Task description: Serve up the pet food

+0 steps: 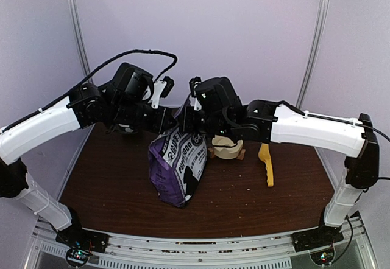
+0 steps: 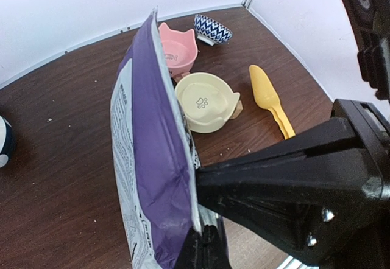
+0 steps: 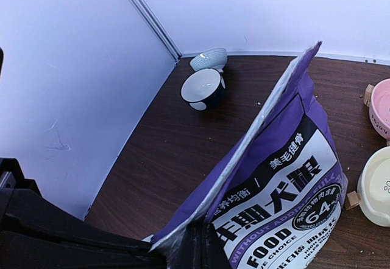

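Observation:
The purple pet food bag (image 1: 178, 165) with white label stands upright mid-table. No kibble shows; it is hidden inside the bag. My left gripper (image 1: 172, 120) and right gripper (image 1: 185, 120) meet at the bag's top edge, each shut on it. In the left wrist view my gripper (image 2: 204, 251) pinches the edge of the bag (image 2: 146, 159), with the right gripper's black body (image 2: 292, 184) close beside it. In the right wrist view my gripper (image 3: 204, 248) pinches the top corner of the bag (image 3: 286, 184). A cream bowl (image 1: 226, 147) and a yellow scoop (image 1: 266, 162) lie right of the bag.
A pink bowl (image 2: 178, 50) and a blue patterned bowl (image 2: 212, 28) stand behind the cream bowl (image 2: 206, 101). A black-and-white bowl (image 3: 203, 88) and a pale bowl (image 3: 209, 58) stand at the far left corner. Crumbs dot the brown table (image 1: 109, 184). Walls enclose three sides.

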Robot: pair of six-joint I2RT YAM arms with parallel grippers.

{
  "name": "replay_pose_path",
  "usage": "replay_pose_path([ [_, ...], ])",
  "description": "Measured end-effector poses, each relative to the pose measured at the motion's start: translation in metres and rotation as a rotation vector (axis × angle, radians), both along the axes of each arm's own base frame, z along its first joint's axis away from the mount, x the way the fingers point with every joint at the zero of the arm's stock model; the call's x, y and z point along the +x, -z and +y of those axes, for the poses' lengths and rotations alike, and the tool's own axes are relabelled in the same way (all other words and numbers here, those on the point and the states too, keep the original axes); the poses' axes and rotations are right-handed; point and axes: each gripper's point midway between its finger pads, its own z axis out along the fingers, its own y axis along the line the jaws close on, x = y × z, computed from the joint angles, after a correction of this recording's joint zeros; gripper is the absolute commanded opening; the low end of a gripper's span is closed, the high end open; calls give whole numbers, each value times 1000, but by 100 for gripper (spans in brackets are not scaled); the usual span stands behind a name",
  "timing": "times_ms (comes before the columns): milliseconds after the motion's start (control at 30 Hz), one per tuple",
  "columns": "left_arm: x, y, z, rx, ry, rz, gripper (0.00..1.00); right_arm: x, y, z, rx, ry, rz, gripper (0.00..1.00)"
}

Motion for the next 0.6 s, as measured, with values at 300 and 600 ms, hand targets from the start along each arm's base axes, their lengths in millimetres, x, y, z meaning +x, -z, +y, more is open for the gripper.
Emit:
replay_pose_path([
  [300, 0, -1, 3, 0, -7, -7, 0, 1, 0, 2, 13, 5, 3, 0],
  [600, 1, -1, 4, 5, -13, -9, 0, 1, 2, 4, 14, 5, 6, 0],
])
